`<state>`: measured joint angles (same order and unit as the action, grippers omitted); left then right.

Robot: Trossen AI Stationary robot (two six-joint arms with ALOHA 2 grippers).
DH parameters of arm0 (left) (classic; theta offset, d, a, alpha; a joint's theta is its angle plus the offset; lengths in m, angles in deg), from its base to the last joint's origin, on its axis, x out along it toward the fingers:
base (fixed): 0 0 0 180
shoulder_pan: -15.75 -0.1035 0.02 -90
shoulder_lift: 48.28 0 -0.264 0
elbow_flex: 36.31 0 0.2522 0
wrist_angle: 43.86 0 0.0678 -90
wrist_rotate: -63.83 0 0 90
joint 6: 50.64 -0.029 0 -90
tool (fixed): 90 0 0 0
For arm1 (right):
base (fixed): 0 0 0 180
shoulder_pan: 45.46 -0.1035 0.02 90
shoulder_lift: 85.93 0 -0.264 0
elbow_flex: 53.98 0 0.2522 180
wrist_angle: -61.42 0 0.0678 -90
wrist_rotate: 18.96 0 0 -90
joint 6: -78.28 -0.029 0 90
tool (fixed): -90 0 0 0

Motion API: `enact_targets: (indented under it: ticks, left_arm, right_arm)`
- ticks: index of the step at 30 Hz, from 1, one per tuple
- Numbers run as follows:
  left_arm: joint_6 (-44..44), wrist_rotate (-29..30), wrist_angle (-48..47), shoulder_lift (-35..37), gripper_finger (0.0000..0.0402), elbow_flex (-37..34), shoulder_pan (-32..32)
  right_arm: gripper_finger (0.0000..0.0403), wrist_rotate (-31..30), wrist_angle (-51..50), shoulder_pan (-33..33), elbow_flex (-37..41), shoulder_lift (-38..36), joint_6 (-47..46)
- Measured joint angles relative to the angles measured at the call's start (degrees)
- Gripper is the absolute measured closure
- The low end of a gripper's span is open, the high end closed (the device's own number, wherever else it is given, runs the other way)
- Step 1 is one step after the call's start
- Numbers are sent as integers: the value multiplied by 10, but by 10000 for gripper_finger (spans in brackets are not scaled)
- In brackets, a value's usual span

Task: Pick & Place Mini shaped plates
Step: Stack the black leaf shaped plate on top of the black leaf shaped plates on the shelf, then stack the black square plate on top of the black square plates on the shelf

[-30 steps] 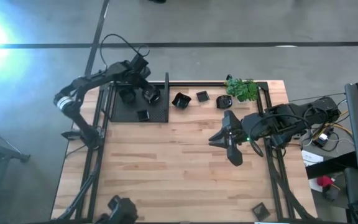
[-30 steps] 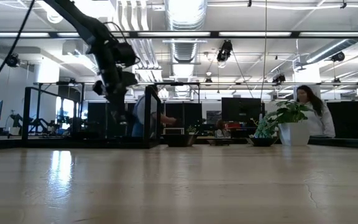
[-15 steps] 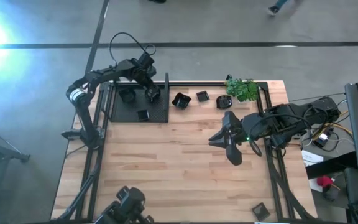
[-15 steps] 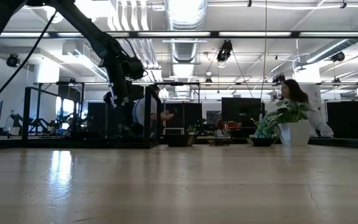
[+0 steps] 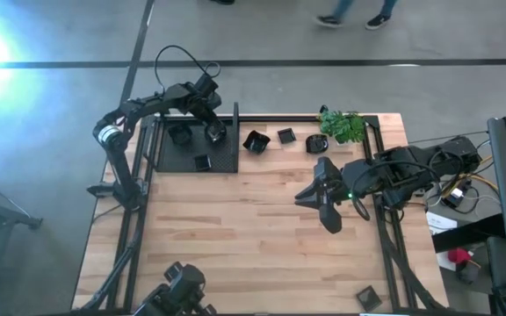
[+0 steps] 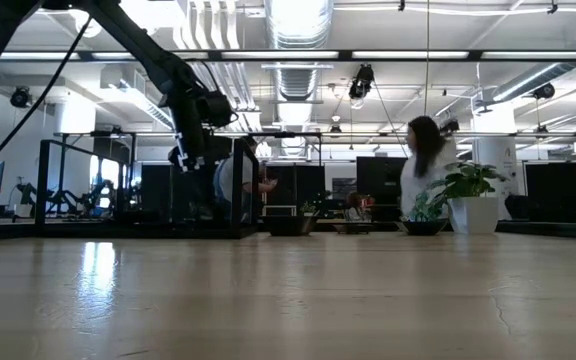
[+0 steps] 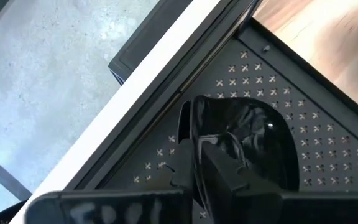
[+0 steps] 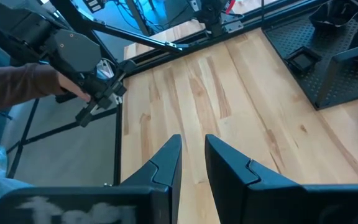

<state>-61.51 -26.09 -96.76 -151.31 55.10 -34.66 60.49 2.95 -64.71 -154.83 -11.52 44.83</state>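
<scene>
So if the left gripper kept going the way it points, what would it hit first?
Probably the glossy black plate right ahead of the left gripper, which lies on the perforated tray. Whether its fingers already touch the plate is unclear.

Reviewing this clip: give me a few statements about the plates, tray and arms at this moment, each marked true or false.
1. The left gripper is over the black tray. True.
2. The right gripper holds a mini plate. False: it is empty, over bare wood.
3. Three mini plates sit on the wood between the tray and the plant. True.
4. The tray lies at the table's near right corner. False: it is at the far left.
</scene>
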Motion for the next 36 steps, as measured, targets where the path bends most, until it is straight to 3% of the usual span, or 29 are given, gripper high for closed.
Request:
enact_targets:
  ticks: [6,12,20,27,36]
  left_arm:
    - [-6,6,-1,1,341,0,0]
    - [-12,37,-36,10,333,23,0]
    - [-25,43,-57,107,333,35,17]
    - [-25,75,-58,235,333,17,99]
    - [20,90,-57,366,333,-14,257]
  right_arm:
    - [335,0,0,0,0,0,-4]
    - [335,0,0,0,0,0,-11]
    - [335,0,-4,0,0,-1,-2]
    - [335,0,-42,0,0,-2,-20]
    - [335,8,-170,-3,0,-2,-81]
